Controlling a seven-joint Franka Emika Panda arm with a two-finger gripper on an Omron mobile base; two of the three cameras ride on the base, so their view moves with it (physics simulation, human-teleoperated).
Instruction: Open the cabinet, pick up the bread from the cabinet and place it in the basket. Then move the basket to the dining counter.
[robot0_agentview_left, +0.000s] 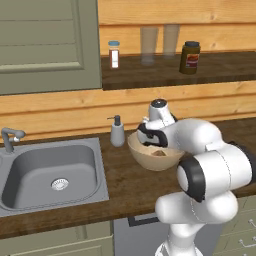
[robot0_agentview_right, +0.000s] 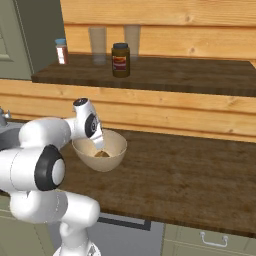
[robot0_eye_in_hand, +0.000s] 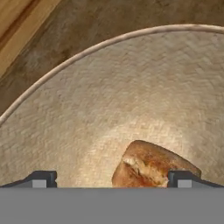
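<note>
bread (robot0_eye_in_hand: 151, 168) in basket (robot0_eye_in_hand: 87, 113), seemingly untouched, claw (robot0_eye_in_hand: 111, 178) wide

I get even, soft, bright rendered light, no glare; faint shadow under the basket (robot0_agentview_right: 100, 150), whose weave in my hand view blurs slightly.

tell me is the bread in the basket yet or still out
In. The bread lies on the basket's woven floor inside its rim, between the open fingers; the base views also show a brown lump inside the bowl.
</note>
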